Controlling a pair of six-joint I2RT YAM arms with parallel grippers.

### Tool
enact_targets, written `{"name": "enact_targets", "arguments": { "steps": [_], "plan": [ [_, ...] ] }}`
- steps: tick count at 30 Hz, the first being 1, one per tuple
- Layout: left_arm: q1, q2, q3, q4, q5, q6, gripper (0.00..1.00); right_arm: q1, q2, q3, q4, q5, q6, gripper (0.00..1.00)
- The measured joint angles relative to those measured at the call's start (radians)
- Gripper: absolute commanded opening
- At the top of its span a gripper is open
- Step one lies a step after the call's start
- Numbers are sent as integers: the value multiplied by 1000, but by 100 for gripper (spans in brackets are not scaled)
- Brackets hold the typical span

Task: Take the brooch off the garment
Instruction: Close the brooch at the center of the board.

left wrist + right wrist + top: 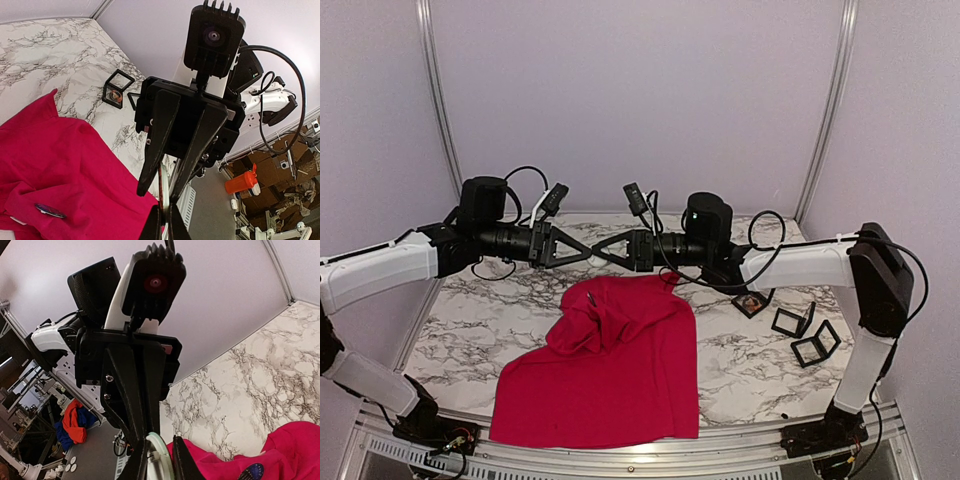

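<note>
Black left gripper [163, 222], above the bright red T-shirt [620, 370], pinches a thin pale disc [159, 454]; right gripper [161, 466] narrowly straddles it, grip unclear

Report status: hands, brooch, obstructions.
Left hand shut on thin disc, midair. Right hand straddles same disc, grip unclear. Dark round brooch on red garment, uncovered. Small cases sit apart.

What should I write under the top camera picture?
Left gripper and right gripper meet tip to tip; the brooch sits on the red T-shirt.
</note>
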Motion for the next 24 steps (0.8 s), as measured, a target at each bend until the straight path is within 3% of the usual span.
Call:
{"name": "enact_targets", "arguments": {
  "steps": [5, 13, 19, 24],
  "plan": [
    [-1, -7, -2, 0, -6, 6, 0, 2, 0, 0, 2, 12, 9, 32],
    [-12, -8, -2, -4, -19, 45, 0, 8, 0, 0, -3, 33, 11, 63],
    [-15, -8, -2, -13, -40, 87, 0, 6, -2, 0, -8, 45, 17, 79],
    [-15, -6, 13, -32, -77, 153, 0, -6, -23, 0, -13, 61, 24, 86]
  ]
}}
